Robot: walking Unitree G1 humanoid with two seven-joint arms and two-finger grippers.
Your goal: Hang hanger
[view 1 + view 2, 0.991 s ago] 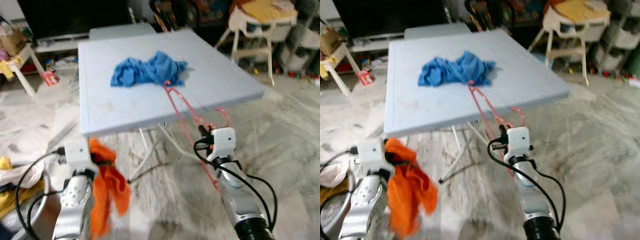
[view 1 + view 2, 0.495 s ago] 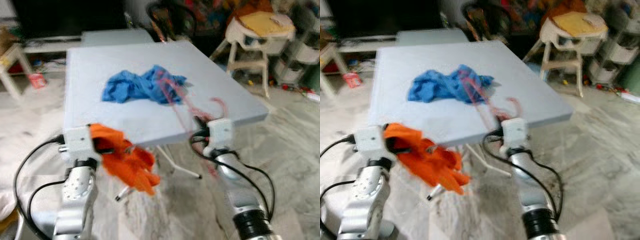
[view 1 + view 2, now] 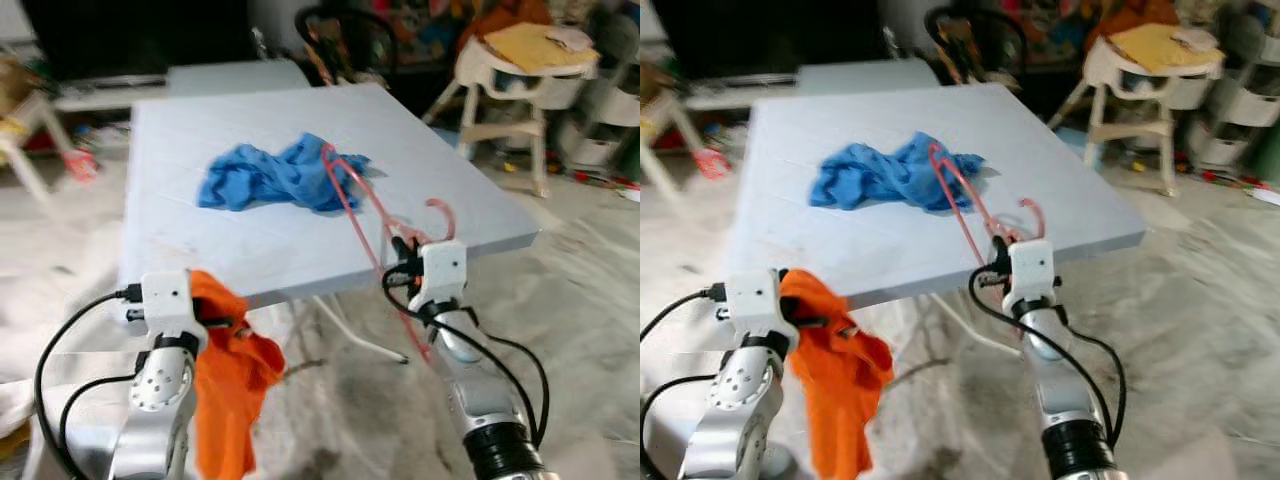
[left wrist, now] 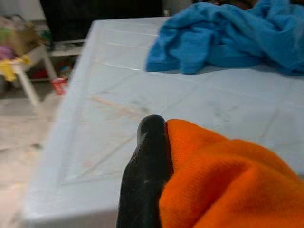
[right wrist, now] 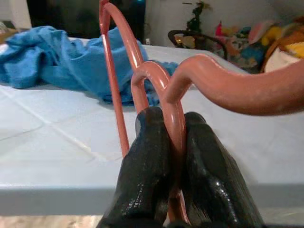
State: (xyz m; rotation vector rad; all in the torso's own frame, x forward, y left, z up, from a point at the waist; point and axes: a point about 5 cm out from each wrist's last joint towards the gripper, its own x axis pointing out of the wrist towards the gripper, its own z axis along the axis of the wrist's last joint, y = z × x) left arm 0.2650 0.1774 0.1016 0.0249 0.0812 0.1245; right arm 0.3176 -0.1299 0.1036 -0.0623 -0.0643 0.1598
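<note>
Right gripper (image 5: pixel 173 142): both black fingers (image 5: pixel 147 166) pressed tight on the neck of a pink hanger (image 3: pixel 352 195), just below its hook; gripper sits at the near edge of the table (image 3: pixel 200 250), level with the tabletop. Hanger: thin wire type, held in the air, hook curling to the robot's right of the gripper, one long side rising away over the tabletop to a corner above the blue cloth (image 3: pixel 275 172), the other end hanging down past the table edge beside the right arm. Left gripper (image 3: pixel 215 315): raised just in front of the near left part of the table edge, clamped on an orange cloth (image 3: pixel 228 375); the left wrist view shows one black finger (image 4: pixel 145 171) flat against the orange fabric, the other finger hidden by it. Orange cloth: bunched at the gripper, the rest drooping down alongside the silver arm, clear of the table. Table: pale blue, square, on white folding legs, standing on a marbled floor (image 3: pixel 580 300). Blue cloth: crumpled heap lying on the middle of the tabletop, well apart from both grippers. Surroundings: a white high chair (image 3: pixel 525 70) beyond the table's far right corner, a dark chair (image 3: pixel 345 35) behind the far edge, a low white stool (image 3: pixel 30 140) at far left, small items scattered on the floor beyond, too blurred to identify.
</note>
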